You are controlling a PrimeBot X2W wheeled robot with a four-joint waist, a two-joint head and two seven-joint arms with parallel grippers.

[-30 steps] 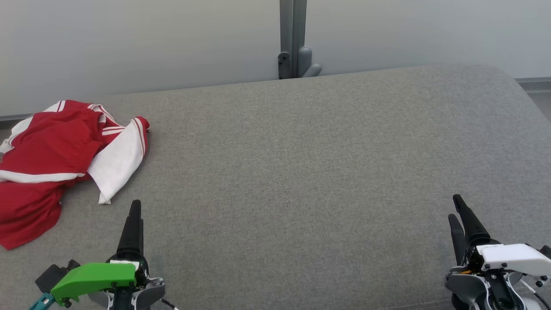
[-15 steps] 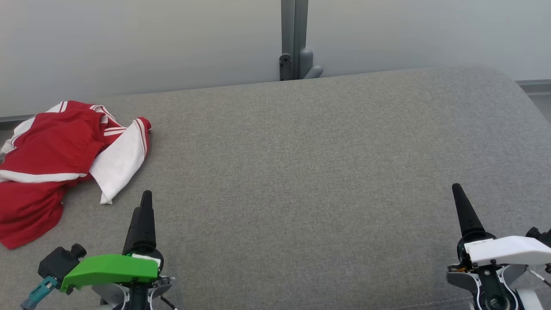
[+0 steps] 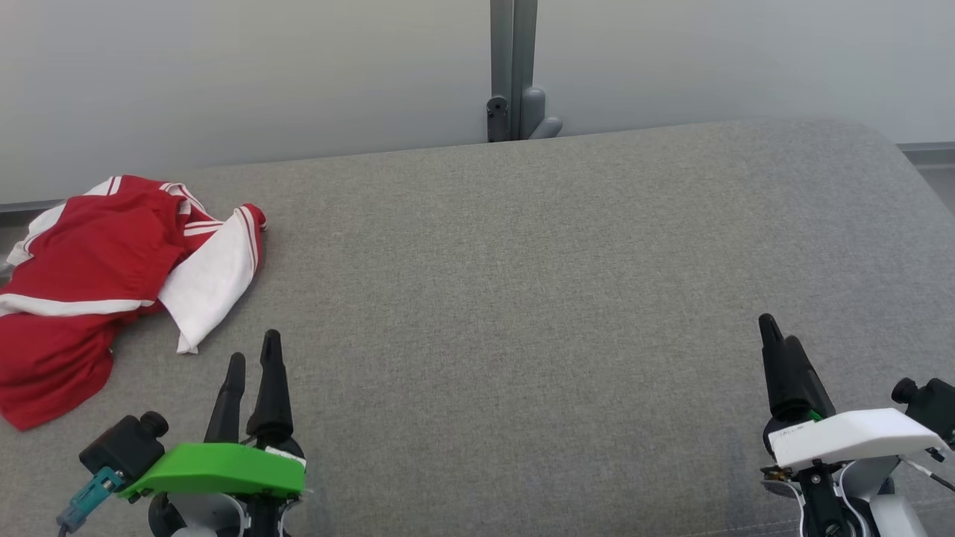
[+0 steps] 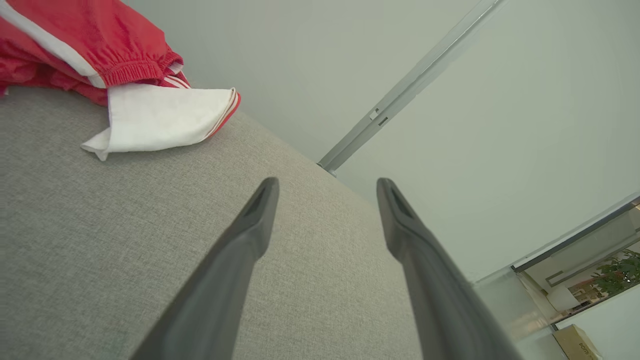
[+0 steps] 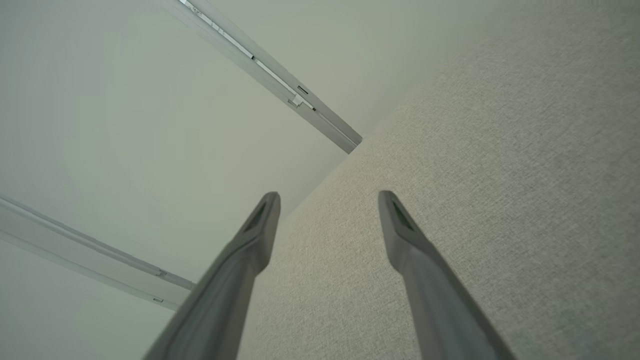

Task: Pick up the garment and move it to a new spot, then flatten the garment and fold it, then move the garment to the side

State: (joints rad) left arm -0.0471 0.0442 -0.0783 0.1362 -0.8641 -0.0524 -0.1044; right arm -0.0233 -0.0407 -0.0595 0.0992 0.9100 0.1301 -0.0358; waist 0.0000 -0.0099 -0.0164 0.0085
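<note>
A red garment [image 3: 82,276] with white stripes and a white panel lies crumpled at the far left of the grey cushioned surface [image 3: 522,298]. In the left wrist view the garment [image 4: 100,60] sits at the upper left, ahead of the fingers. My left gripper [image 3: 254,350] hovers open at the lower left, a short way right of and nearer than the garment, holding nothing. At the lower right my right gripper [image 3: 780,332] is open and empty, far from the garment. In the right wrist view its fingertips [image 5: 327,197] stand apart over bare fabric.
A grey vertical post [image 3: 511,67] with a bracket stands behind the surface's far edge against a pale wall. The surface's right corner [image 3: 880,142] rounds off toward the floor. A plant and a box [image 4: 580,342] show far off in the left wrist view.
Both grippers have moved a little forward and rolled, so the left one's two fingers now show apart. The camera shifted slightly. The garment has not moved.
</note>
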